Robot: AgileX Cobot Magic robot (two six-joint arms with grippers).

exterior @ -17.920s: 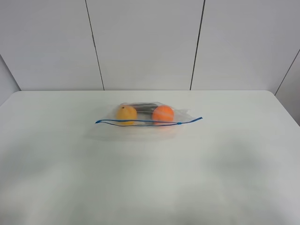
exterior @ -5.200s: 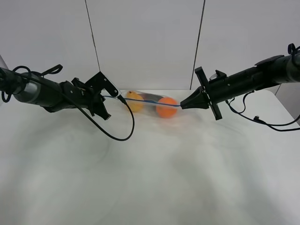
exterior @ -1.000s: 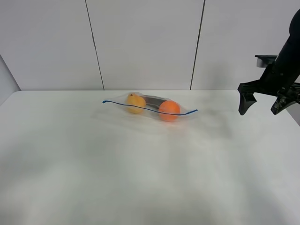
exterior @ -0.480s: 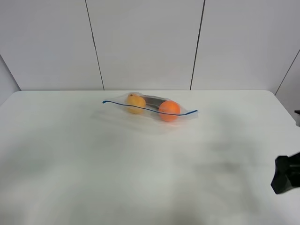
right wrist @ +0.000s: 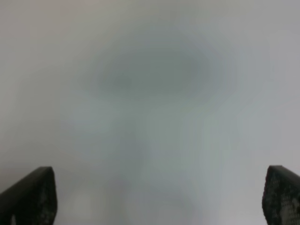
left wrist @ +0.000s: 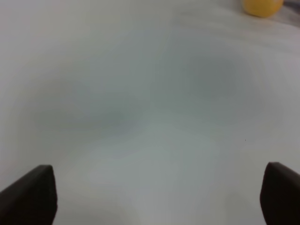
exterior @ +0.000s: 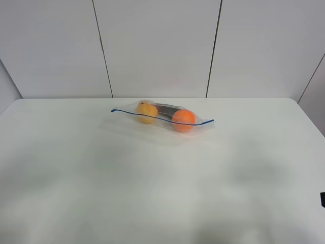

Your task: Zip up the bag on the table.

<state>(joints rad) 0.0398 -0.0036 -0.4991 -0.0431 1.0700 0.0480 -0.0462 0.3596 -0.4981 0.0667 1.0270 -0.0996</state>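
Toward 12 o'clock on the table [exterior: 76, 193] lies the bag [exterior: 162, 118], zipper strip running 9 to 3. Your left gripper [left wrist: 159, 199] and right gripper [right wrist: 159, 199] hang wide open and empty; which is nearer, you cannot tell.

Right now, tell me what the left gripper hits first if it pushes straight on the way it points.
Probably the bare table. The left gripper has its jaws wide apart with only white tabletop between them. The yellow-orange ball in the bag sits off to one side, though depth is unclear.

The clear bag [exterior: 162, 116], blue-zippered, lies flat far back on the table [exterior: 152, 193].
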